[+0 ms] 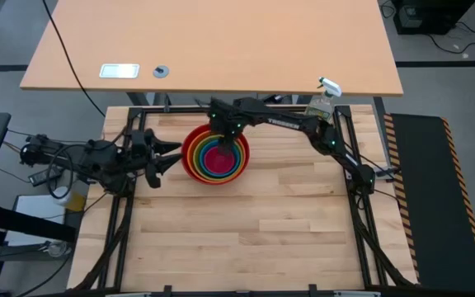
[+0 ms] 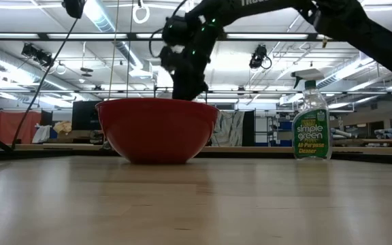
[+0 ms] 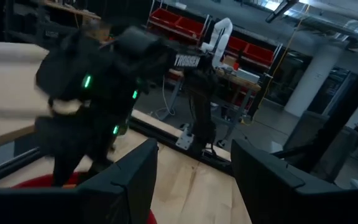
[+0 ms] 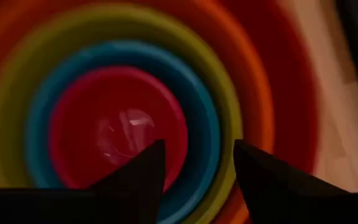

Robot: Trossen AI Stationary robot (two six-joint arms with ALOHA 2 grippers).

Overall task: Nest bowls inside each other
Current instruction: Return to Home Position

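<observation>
1. Stack. The five bowls sit nested on the wooden table (image 1: 246,231), towards its far edge and between the two arms. The red bowl (image 1: 214,179) is outermost, then the orange bowl (image 4: 261,93), green bowl (image 4: 232,106) and blue bowl (image 4: 202,124), with the pink bowl (image 4: 117,118) at the centre.
2. Right gripper (image 4: 197,168). It hovers over the stack, pointing down into the pink bowl. The jaws are moderately parted and hold nothing.
3. Left gripper (image 1: 170,157). It lies just beside the red bowl's left side, with the jaws half open and empty. It has no contact with the rim.
4. Step in hand. The nesting appears complete, so what remains is withdrawal to rest. The right arm's next move calls for a straight lift clear of the rims before it swings back. It must also avoid the spray bottle (image 1: 324,99), which stands near the arm by the table's far right corner.
5. Hidden or unclear. The low view shows only the red bowl's wall. The inner bowls and the right gripper's tips fall behind its rim. The left wrist view is largely filled by the blurred right arm, leaving only a sliver of red.
</observation>
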